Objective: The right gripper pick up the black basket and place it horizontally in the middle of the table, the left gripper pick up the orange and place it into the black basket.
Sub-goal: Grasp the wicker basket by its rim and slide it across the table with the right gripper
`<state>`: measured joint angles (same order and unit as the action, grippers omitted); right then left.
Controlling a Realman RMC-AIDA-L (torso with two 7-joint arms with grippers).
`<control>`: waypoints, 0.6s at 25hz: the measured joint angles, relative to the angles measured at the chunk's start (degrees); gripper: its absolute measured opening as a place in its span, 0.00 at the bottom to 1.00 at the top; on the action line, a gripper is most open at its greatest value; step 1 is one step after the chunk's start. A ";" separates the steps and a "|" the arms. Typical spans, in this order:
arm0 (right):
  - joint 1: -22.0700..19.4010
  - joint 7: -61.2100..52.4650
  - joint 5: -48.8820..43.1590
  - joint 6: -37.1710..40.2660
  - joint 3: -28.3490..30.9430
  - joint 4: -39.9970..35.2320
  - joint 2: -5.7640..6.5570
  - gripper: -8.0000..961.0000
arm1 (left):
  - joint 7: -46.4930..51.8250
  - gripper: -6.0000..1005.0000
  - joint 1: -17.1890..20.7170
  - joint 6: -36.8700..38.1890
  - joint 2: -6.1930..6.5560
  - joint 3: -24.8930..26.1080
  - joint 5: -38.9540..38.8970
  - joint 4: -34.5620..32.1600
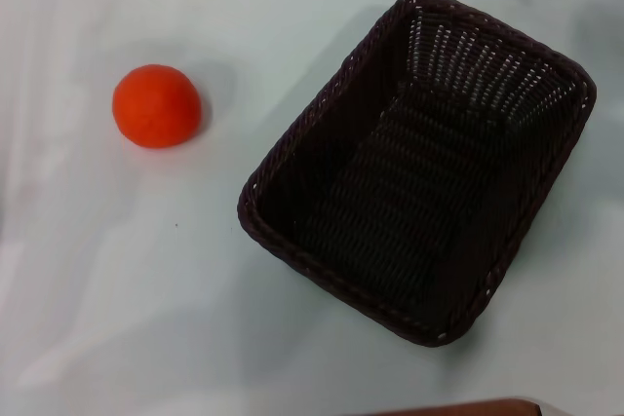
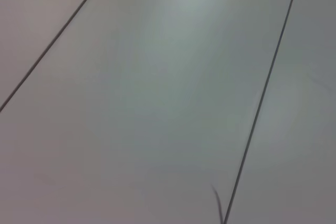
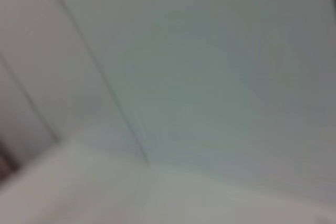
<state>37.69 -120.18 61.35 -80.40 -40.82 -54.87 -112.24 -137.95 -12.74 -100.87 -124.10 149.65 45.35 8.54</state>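
Dark wicker, the black basket [image 1: 419, 168] sat askew on the white table [image 1: 117, 280], with the orange [image 1: 156, 106] well apart to its left. Neither gripper appeared in any view, so their jaws could not be judged.

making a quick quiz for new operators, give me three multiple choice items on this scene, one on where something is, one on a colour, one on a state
1. Where does the orange lie relative to the black basket in the head view?
A. inside it
B. on the table to the robot's left of it
C. on the table to the robot's right of it

2. What colour is the basket?
A. very dark brown-black
B. pale straw
C. bright blue

3. What state is the basket in?
A. upside down
B. upright, holding the orange
C. upright and empty, set at a slant

Answers:
1. B, the orange rests on the bare table, apart from the basket's left rim.
2. A, the woven sides and braided rim are dark throughout.
3. C, the open top faces up, only the woven floor shows inside, and its long sides run diagonally.

Neither gripper is in view.
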 joint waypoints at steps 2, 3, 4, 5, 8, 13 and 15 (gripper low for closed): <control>1.53 -3.87 -7.15 -3.83 0.19 -4.07 0.21 0.83 | -0.02 0.79 -0.04 0.05 0.00 0.25 0.00 0.00; 2.22 -5.27 -10.51 -5.73 0.22 -5.80 0.24 0.83 | -0.04 0.79 -0.05 0.08 0.00 0.41 0.00 -0.02; 2.99 -6.20 -13.69 -7.38 0.23 -6.95 0.26 0.83 | -0.06 0.79 -0.08 0.14 0.00 0.55 0.00 -0.03; 3.79 -6.96 -16.69 -8.87 0.23 -7.79 0.26 0.83 | -0.07 0.79 -0.10 0.26 0.00 0.66 0.00 -0.04; 5.72 -7.84 -23.73 -12.10 0.03 -8.19 0.07 0.83 | -0.11 0.79 -0.25 0.97 0.00 0.68 0.00 -0.05; 7.86 -8.13 -31.25 -14.10 -0.64 -7.91 -0.58 0.83 | -0.13 0.79 -0.64 1.98 0.00 0.67 0.00 -0.06; 8.00 -8.19 -32.27 -14.16 -1.08 -7.75 -0.64 0.83 | -0.13 0.79 -0.72 2.14 0.00 0.66 0.00 -0.07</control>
<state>45.69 -128.37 29.08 -94.55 -41.89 -62.61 -112.88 -138.08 -13.47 -98.73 -124.10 150.31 45.35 8.46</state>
